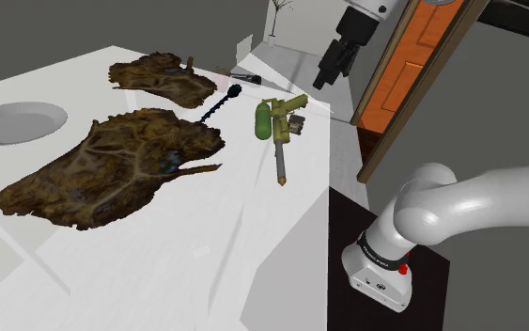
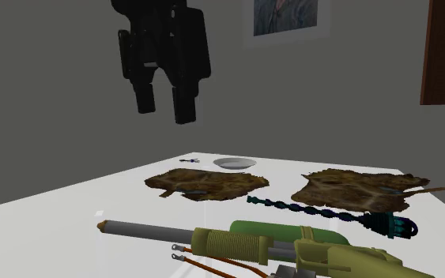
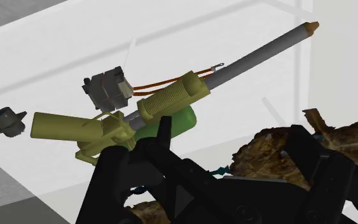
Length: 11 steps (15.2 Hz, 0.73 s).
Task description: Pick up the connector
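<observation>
An olive, gun-shaped tool with a long grey rod and a green cylinder lies near the table's edge. Thin orange wires run from it to a small grey block, which I take for the connector. A black beaded cord with a teal plug end lies beside the tool. My black gripper hangs open high above the tool, touching nothing. Its fingers stand well apart.
Two rough brown mats cover much of the white table. A white round dish sits beyond them. A small dark item lies past the tool's handle. An orange door stands off the table.
</observation>
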Available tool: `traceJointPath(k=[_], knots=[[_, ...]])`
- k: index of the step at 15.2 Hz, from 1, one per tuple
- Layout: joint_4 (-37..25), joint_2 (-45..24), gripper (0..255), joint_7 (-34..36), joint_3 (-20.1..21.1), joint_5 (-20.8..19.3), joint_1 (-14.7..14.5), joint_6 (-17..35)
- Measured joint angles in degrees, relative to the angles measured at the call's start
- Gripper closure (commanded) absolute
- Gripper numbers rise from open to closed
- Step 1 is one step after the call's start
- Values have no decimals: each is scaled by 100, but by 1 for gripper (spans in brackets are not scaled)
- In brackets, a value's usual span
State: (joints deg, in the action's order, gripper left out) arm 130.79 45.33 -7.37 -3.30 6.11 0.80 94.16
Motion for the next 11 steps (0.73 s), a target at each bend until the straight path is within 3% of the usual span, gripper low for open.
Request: traceJointPath(k=[3, 11], knots=[[140, -64, 0, -193, -61, -128, 5, 144], [654, -784, 0, -1303, -412, -945, 59, 1113]])
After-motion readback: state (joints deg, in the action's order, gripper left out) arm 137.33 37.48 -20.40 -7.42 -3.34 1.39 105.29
